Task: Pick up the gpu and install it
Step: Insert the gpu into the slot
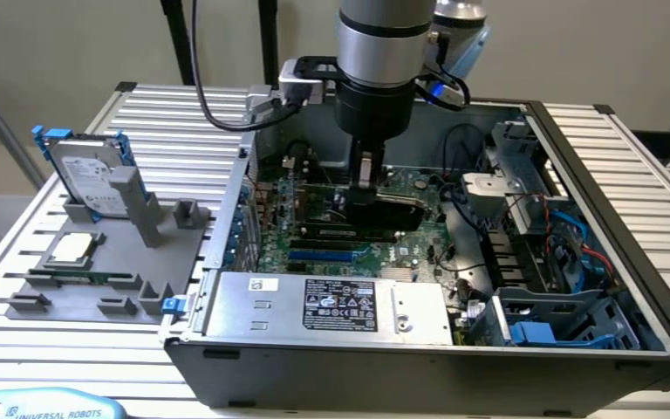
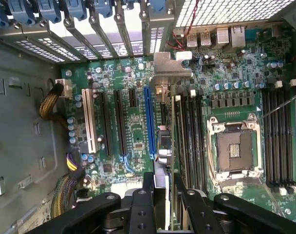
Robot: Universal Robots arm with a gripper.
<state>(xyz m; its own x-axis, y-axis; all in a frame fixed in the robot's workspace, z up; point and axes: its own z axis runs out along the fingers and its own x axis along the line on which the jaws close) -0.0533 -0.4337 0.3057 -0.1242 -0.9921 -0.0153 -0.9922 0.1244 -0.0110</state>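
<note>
Clamping the gpu (image 2: 175,141) edge-on between the jaws

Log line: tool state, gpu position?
tool: shut on gpu | gpu: on edge, over motherboard inside case | blue slot: empty, beside gpu | seated: cannot tell

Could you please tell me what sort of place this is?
Probably a robotics lab bench for computer assembly: an open computer case sits on a slatted aluminium table, a grey fixture holds a hard drive, and the gripper holds the gpu over the motherboard.
</note>
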